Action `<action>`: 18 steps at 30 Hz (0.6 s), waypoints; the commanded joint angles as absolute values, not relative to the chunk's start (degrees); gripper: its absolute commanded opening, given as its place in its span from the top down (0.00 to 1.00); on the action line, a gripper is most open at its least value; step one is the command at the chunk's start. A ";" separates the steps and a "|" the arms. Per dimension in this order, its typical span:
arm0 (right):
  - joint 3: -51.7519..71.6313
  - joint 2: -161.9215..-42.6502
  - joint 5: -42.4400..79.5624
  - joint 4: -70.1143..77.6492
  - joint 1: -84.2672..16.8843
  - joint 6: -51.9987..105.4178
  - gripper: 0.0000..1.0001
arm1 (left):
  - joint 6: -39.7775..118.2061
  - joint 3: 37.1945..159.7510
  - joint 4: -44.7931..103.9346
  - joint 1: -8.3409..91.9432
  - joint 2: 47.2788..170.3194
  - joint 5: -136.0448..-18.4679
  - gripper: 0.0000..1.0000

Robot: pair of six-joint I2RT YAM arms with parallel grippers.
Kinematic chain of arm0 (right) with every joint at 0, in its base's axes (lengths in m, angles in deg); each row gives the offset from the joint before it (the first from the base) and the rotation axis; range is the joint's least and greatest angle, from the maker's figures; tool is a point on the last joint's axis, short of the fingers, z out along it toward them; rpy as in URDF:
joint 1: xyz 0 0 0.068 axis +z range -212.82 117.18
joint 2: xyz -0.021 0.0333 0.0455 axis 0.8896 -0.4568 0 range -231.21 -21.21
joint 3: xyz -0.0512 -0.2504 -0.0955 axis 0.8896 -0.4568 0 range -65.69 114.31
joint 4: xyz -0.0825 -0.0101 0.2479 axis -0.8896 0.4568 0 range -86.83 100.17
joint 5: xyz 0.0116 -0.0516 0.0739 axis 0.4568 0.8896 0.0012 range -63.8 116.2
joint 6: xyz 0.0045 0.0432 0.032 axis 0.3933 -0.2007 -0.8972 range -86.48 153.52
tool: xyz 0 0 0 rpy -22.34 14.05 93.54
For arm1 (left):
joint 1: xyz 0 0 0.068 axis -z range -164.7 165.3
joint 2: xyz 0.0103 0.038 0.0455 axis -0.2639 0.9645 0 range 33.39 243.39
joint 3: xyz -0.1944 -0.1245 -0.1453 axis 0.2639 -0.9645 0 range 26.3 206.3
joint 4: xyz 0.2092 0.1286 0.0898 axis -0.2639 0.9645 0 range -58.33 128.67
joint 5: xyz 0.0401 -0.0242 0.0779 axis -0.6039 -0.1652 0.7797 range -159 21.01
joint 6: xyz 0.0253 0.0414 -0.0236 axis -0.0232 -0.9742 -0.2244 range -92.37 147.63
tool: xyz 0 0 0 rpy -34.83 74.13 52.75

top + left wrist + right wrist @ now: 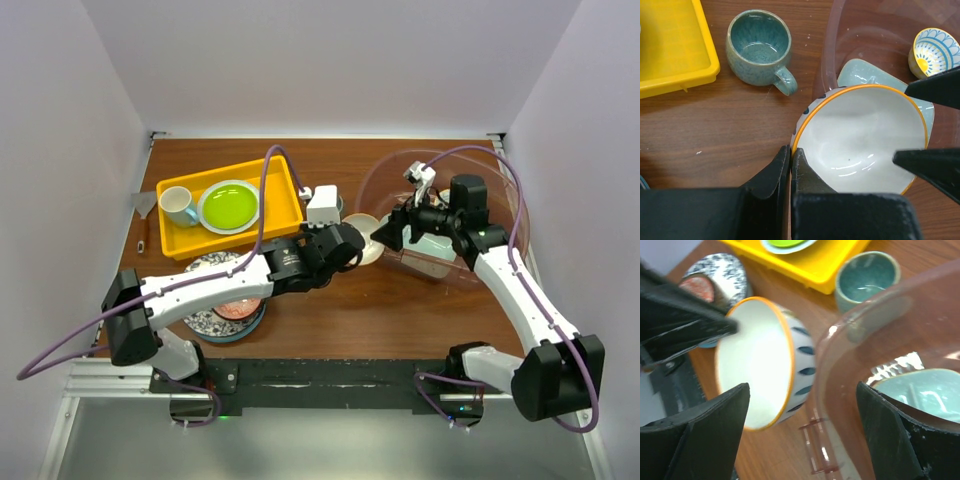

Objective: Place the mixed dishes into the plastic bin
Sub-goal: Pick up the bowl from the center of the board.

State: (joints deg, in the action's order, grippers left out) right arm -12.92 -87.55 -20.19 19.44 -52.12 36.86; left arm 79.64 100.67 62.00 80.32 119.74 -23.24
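- Brown wooden table (400, 310) carries the plastic bin (515, 200), with the mint tray (860, 72) already inside.
- Our left gripper (791, 156) is clamped on the rim of the white bowl (860, 145), tilting it at the bin's wall (likely to hand it to the right gripper).
- Our right gripper (802, 395) gapes wide and empty, beside the bowl.

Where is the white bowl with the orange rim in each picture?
Top external: the bowl sits mid-table, just left of the plastic bin.
Left wrist: lower middle, filling much of the picture, beside the bin's curved rim.
Right wrist: left of centre, tipped on its side, next to the bin's wall.
Shared landmark: the clear plastic bin, beside the bowl every time.
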 commanded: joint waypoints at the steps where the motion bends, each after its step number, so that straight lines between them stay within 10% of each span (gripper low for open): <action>1: -13.31 -86.07 -9.40 15.04 -50.43 34.67 0.18 | 82.83 106.62 61.73 82.10 120.13 -16.45 1.00; 12: -11.56 -84.66 -5.00 15.56 -48.49 35.02 0.98 | 84.67 120.07 73.77 87.37 128.92 -5.29 1.00; 17: -11.03 -82.82 -5.69 15.83 -48.58 35.28 1.00 | 79.77 119.91 71.16 88.16 127.88 -6.06 0.98; 18: -11.11 -82.56 -6.49 16.00 -48.84 35.28 1.00 | 77.40 118.25 69.48 88.16 126.14 -8.33 0.79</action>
State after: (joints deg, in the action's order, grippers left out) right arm -13.01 -85.26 -4.43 18.20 -48.38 35.07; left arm 82.03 117.87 72.49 87.70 129.62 -9.80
